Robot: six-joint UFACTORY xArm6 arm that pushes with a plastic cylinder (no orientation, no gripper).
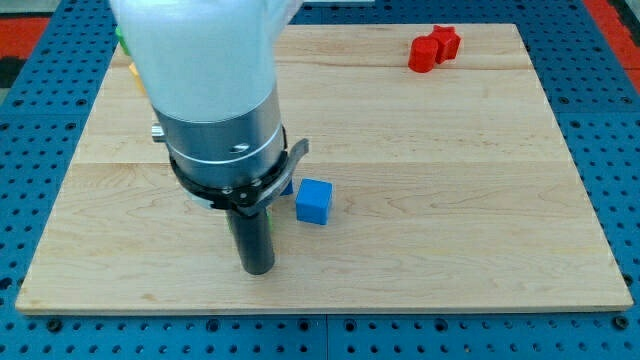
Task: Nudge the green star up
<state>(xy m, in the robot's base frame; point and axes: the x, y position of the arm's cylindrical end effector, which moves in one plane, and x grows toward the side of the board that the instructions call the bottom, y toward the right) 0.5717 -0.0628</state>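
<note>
Wooden counter (480, 150) seen from above and in front, with the arm's white and grey body filling the view's upper left. Dark rod descending from it, my tip (259, 270) resting on the counter near the view's bottom edge. Blue cube (314, 201) just to the view's right of the rod, apart from it. Two red blocks (433, 49) touching each other near the view's top right, well away. Slivers of green (121, 40) and yellow-orange (132, 70) showing at the arm's left edge near the top, shapes impossible to make out.

Green star not plainly visible: a faint greenish edge beside the rod may belong to it, but mostly hidden behind the arm, so position relative to my tip uncertain. Judged small, light, stiff and free to slide on smooth wood; likely to spin if struck on one point, so best pushed squarely from its lower side, through the middle, toward the view's top.

Tool: a plain rod with nothing to spread or press together, holding nothing; contact with any block not discernible here
</note>
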